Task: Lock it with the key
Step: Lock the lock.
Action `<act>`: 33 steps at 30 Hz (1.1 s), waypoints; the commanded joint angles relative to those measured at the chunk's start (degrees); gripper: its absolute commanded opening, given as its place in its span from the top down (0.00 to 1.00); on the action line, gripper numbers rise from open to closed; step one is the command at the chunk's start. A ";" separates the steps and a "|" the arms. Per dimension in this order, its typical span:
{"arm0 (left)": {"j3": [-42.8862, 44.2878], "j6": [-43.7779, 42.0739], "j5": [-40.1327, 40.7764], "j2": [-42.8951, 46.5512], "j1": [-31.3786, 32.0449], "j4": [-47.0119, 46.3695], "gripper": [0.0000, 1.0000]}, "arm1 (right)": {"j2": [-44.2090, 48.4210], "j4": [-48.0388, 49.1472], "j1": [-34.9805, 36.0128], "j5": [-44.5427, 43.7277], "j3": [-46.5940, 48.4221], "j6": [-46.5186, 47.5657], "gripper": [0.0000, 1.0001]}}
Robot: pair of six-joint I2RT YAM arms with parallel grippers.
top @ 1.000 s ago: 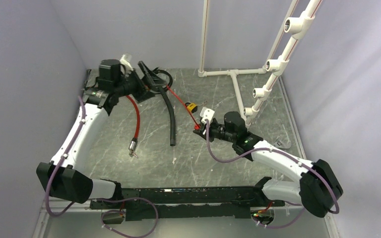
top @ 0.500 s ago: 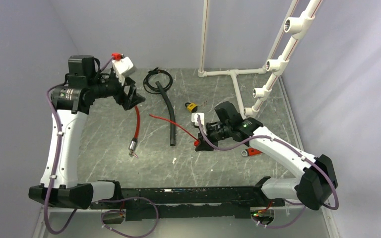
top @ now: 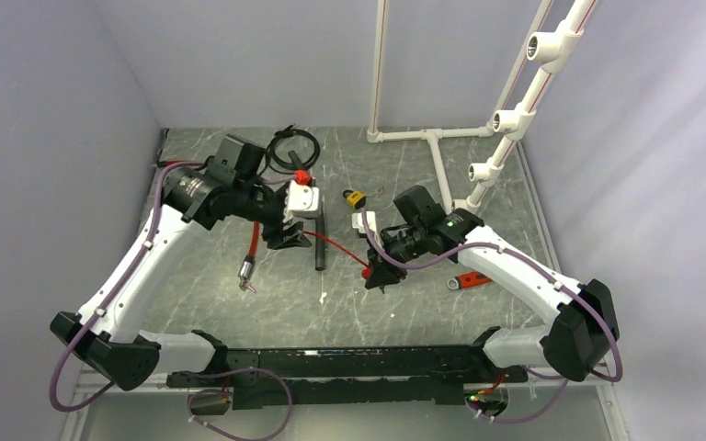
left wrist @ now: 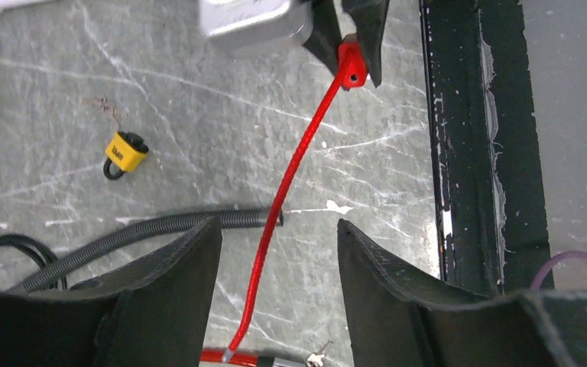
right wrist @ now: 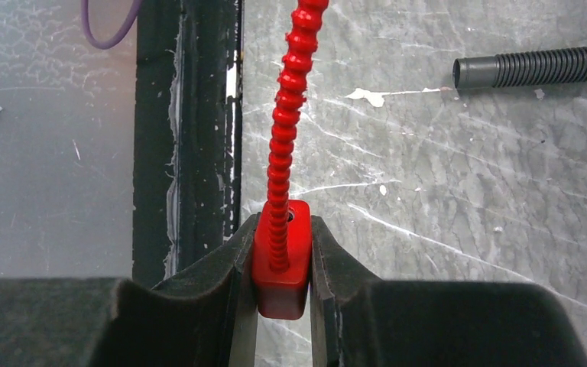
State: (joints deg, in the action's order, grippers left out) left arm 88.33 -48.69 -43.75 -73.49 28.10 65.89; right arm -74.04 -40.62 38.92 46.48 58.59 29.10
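Observation:
A small yellow padlock (top: 355, 197) lies on the grey table behind the arms; it also shows in the left wrist view (left wrist: 124, 151). A thin small metal thing (left wrist: 105, 105) lies just beyond it; I cannot tell if it is the key. My right gripper (top: 379, 272) is shut on the red block head (right wrist: 281, 267) of a ribbed red strap (right wrist: 287, 115), held above the table. My left gripper (top: 290, 241) is open and empty, its jaws (left wrist: 279, 290) either side of the strap (left wrist: 290, 176) without touching it.
A black corrugated hose (top: 315, 216) lies under the left gripper, with a black coil (top: 292, 147) behind. A red cable with a metal tip (top: 246, 272) lies left of it. A small red object (top: 467, 280) lies at the right. A white pipe frame (top: 441, 147) stands at the back right.
My left arm has swung from the back left to the middle, over the hose and strap. My right gripper has drawn the strap's red head nearer and turned downward.

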 commanded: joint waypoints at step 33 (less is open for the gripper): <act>-5.10 13.54 -0.26 7.49 7.32 -13.16 1.00 | 17.51 22.70 -8.77 6.53 -10.89 -11.52 0.26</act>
State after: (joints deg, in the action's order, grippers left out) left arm 82.63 -36.16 -39.22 -67.20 35.75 55.05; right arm -56.53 -23.68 30.15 51.57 47.11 19.79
